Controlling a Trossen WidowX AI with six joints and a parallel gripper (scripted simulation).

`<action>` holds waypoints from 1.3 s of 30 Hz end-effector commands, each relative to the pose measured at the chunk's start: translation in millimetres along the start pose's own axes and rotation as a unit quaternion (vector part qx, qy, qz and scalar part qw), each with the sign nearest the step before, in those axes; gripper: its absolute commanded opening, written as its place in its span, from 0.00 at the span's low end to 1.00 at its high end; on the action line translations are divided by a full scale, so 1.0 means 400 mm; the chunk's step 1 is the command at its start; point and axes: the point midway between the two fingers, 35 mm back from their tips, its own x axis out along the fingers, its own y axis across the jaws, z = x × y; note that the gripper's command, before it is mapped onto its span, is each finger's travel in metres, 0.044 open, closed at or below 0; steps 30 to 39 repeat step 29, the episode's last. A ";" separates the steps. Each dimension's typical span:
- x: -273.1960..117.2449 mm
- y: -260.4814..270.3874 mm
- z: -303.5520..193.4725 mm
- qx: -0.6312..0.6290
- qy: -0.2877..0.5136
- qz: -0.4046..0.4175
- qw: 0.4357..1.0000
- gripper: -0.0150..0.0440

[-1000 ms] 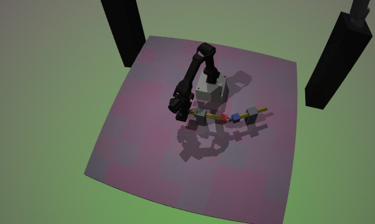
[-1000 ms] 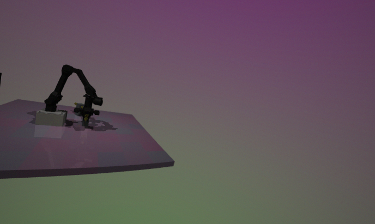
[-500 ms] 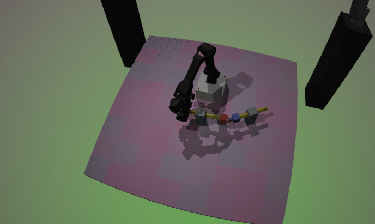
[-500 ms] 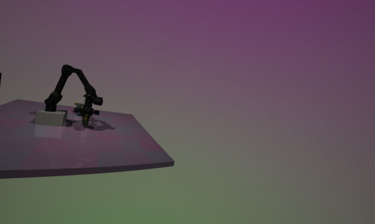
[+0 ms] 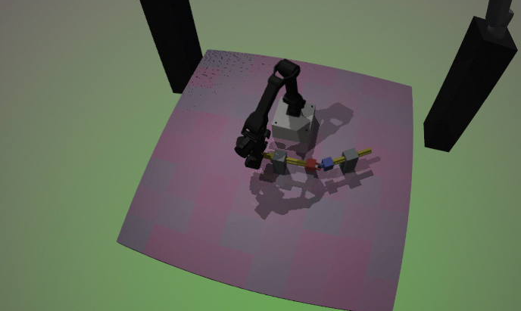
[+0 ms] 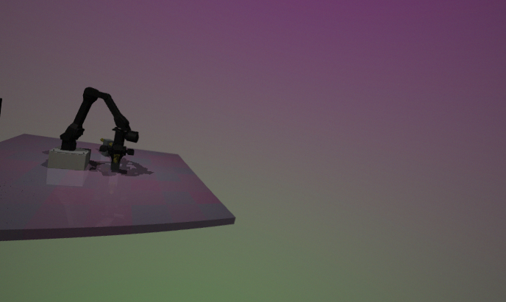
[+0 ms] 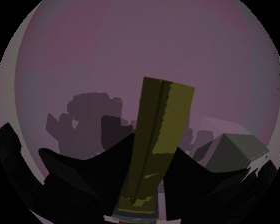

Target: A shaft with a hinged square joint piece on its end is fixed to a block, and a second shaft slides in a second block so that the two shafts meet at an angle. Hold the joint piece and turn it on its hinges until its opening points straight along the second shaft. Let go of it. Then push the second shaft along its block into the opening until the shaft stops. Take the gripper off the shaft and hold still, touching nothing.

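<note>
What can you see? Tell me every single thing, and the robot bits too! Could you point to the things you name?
Patchwork tabletop (image 5: 307,269) (image 6: 148,206) (image 7: 141,35): 1, pink and grey, under everything
Upright blocks (image 5: 279,163) (image 5: 350,161) (image 6: 107,143): 2, grey, in front of the robot
Long straight shafts (image 5: 295,161) (image 5: 365,152) (image 6: 102,139) (image 7: 173,115): 2, yellow, one through each block
Square piece (image 5: 310,164): 1, red, between blocks
Square piece (image 5: 327,163): 1, blue, beside the red
Tall pillars (image 5: 169,38) (image 5: 449,88): 2, black, beyond the tabletop
Tube (image 5: 498,8): 1, grey, above the right pillar
Robot's box-shaped base (image 5: 290,133) (image 6: 67,160): 1, pale grey, on the tabletop
Robot arm (image 5: 266,101) (image 6: 80,110): 1, black, on its base
Fingers: 2, black, around one shaft
</note>
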 end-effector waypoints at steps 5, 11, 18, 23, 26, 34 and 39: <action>-0.001 0.001 0.000 0.000 0.000 0.001 1.000 0.77; -0.001 0.001 0.000 0.000 0.000 0.001 1.000 1.00; -0.001 0.001 0.000 0.000 0.000 0.001 1.000 1.00; -0.024 0.002 0.001 -0.001 0.001 0.001 1.000 1.00; -0.073 0.001 0.003 -0.001 0.005 0.003 1.000 1.00; -0.073 0.001 0.003 -0.001 0.005 0.003 1.000 1.00; -0.073 0.001 0.003 -0.001 0.005 0.003 1.000 1.00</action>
